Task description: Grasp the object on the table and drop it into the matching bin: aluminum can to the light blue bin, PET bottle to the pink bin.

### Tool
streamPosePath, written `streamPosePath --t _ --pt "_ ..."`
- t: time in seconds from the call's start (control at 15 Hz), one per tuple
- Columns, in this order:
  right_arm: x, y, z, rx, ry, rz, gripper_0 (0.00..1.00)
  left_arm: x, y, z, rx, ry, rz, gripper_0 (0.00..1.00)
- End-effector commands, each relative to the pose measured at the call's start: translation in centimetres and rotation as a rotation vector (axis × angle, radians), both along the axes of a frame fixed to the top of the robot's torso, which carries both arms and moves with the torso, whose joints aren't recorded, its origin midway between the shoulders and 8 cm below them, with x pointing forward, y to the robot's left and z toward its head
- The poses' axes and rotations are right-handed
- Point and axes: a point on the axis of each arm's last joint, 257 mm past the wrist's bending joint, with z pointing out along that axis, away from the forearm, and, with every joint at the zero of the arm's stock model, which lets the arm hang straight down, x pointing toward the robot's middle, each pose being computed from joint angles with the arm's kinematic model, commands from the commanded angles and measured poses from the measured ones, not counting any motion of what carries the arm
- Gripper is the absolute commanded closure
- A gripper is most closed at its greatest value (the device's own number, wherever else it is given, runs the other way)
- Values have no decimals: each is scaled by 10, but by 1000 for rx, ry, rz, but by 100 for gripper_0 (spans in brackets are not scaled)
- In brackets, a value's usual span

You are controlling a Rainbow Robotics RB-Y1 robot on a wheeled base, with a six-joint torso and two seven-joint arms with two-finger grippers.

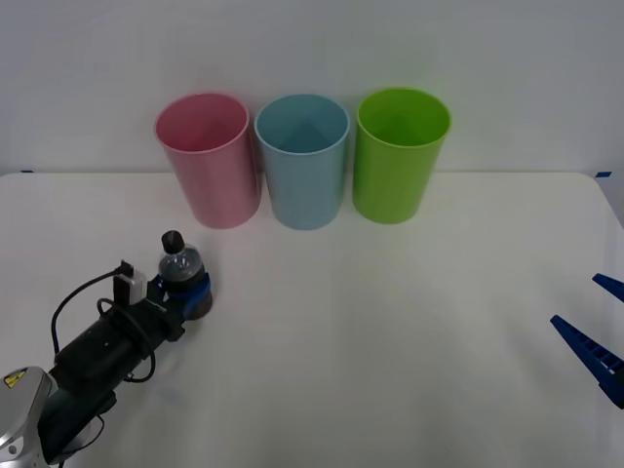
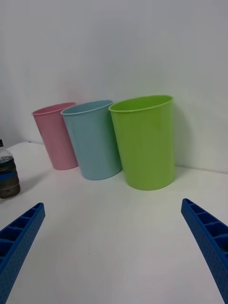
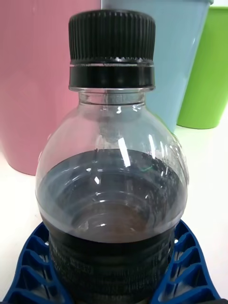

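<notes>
The PET bottle [image 1: 179,261], clear with a black cap and dark contents, stands upright on the white table [image 1: 390,322] at the left, in front of the pink bin [image 1: 210,161]. My left gripper [image 1: 193,292] is shut on its lower body; in the left wrist view the blue fingers [image 3: 187,256] hug the bottle [image 3: 114,180] on both sides. The pink bin [image 3: 33,85] and the light blue bin [image 3: 175,61] rise just behind it. The light blue bin [image 1: 304,161] stands to the right of the pink one. My right gripper [image 1: 600,322] waits open at the table's right edge.
A bright green bin [image 1: 398,156] stands to the right of the light blue bin; all three form a row at the back of the table against a white wall. The right wrist view shows the same row, with the green bin [image 2: 145,142] nearest and the bottle [image 2: 7,175] far off.
</notes>
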Motion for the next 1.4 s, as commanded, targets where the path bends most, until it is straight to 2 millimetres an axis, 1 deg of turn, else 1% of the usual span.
streamPosePath --t 0.07,0.2,0.33,0.4,0.53,0.67,0.73,0.8,0.93,1.13,1.4 --pt "0 0 0 0 0 0 0 -6 9 3 -8 -7 -9 100" --pt "0 0 0 0 0 0 0 -13 19 9 -4 -18 -12 100" --pt "0 0 0 0 0 0 0 -23 32 16 -4 -24 -10 100" --pt "0 0 0 0 0 0 0 -33 39 19 -12 -24 -8 100" --pt "0 0 0 0 0 0 0 -48 51 31 -19 -39 -3 100" --pt "0 0 0 0 0 0 0 -69 64 43 -39 -51 6 100" --pt "0 0 0 0 0 0 0 -75 69 49 -42 -57 10 100" --pt "0 0 0 0 0 0 0 -85 75 57 -51 -65 19 100" --pt "0 0 0 0 0 0 0 -97 85 74 -62 -82 51 100" --pt "0 0 0 0 0 0 0 -108 94 100 -86 -107 92 100" --pt "0 0 0 0 0 0 0 -105 100 138 -124 -148 113 100"
